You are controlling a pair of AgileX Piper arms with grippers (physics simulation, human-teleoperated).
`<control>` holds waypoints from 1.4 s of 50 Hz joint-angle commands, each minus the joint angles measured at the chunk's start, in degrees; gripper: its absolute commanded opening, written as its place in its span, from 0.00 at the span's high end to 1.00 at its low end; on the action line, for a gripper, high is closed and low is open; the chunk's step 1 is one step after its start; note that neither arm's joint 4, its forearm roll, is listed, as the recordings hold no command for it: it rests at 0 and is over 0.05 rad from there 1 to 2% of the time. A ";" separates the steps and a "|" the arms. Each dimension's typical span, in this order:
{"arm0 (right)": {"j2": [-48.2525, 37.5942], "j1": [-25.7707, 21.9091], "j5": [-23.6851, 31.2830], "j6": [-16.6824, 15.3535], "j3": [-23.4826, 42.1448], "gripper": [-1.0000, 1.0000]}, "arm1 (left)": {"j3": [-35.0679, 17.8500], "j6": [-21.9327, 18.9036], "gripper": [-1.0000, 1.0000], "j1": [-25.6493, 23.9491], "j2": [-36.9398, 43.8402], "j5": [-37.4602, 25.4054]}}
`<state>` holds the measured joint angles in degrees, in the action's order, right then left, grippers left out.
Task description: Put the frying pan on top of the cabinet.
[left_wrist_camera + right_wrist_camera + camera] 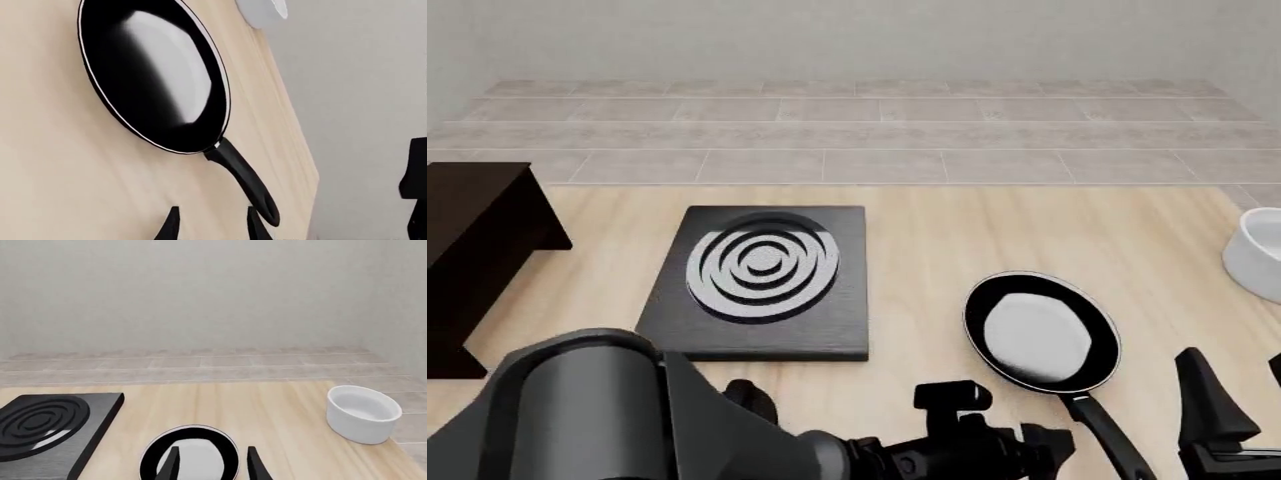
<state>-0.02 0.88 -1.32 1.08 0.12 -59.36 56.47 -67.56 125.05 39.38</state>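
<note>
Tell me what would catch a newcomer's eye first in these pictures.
Probably the frying pan with its glossy grey-white sheen, lying on the wooden table toward the right, handle pointing at the arms. Next, the black slab with concentric rings left of it, then the dark cabinet at the far left edge.

The left arm (601, 420) shows in the front view as a broad, smooth dark-grey cylinder with a lighter grey sheen along its rounded edge, joined to blocky matte-black links and small knob-like fittings that lead to the left hand (1048, 440). The right hand (1221, 415) is matte black too, with a slim finger that tapers to a point. In each wrist view the fingers (170, 225) appear as a pair of thin black wedges, plain and without markings, cables or screws.
</note>
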 commanded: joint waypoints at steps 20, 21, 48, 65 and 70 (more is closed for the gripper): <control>0.00 -0.05 0.11 0.06 -0.02 0.00 | -4.91 2.95 0.00 -3.56 2.97 -0.91; 0.00 -0.04 0.13 0.03 -0.01 0.00 | -4.99 3.42 0.00 -3.66 3.10 -0.69; 0.00 0.14 -0.08 0.69 -0.08 0.00 | -8.64 4.57 0.00 -4.71 5.02 -0.55; 0.00 0.35 -0.03 1.20 0.02 0.00 | -10.85 4.02 0.00 -3.69 6.27 -1.52; 0.00 0.42 0.08 1.47 0.18 0.00 | -11.63 3.83 0.00 -3.64 6.59 -1.92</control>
<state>-0.02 1.16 -1.33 2.15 0.16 -69.66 60.46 -71.50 130.89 38.00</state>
